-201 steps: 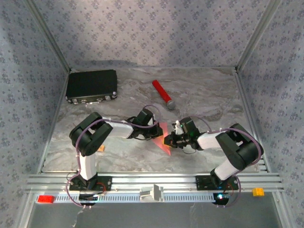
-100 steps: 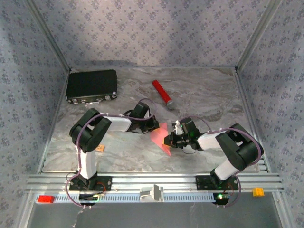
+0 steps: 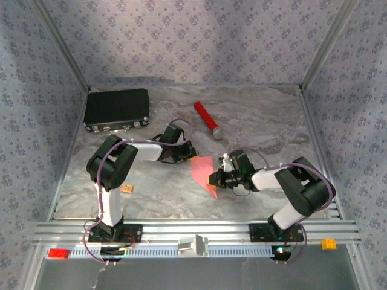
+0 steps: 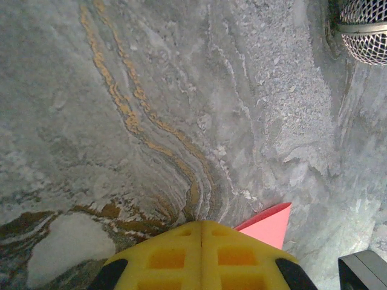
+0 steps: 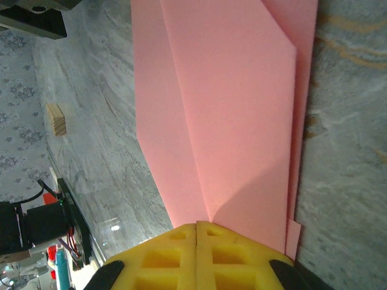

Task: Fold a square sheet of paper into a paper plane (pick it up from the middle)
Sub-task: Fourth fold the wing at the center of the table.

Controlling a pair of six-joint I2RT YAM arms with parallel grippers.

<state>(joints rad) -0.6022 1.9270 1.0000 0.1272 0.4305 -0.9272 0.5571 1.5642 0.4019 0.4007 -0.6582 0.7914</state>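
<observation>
The pink-red sheet of paper (image 3: 202,171) lies on the marbled table between the two arms, folded into a pointed, layered shape with a long crease (image 5: 230,109). My right gripper (image 3: 212,179) is shut, and its yellow tip (image 5: 196,224) presses down on the paper's near edge. My left gripper (image 3: 191,156) is also shut with nothing in it. Its tip is at the paper's upper left corner. In the left wrist view one corner of the paper (image 4: 272,226) shows beside the closed yellow fingertips (image 4: 201,223).
A black rectangular case (image 3: 116,109) lies at the back left. A red cylinder (image 3: 204,116) with a grey mesh tip (image 4: 363,33) lies behind the paper. A small tan block (image 3: 126,189) sits by the left arm. Metal rails border the table.
My left gripper has drawn back up and to the left, to the paper's upper left corner. The paper's upper part now lies uncovered. The right gripper has stayed in place on the paper.
</observation>
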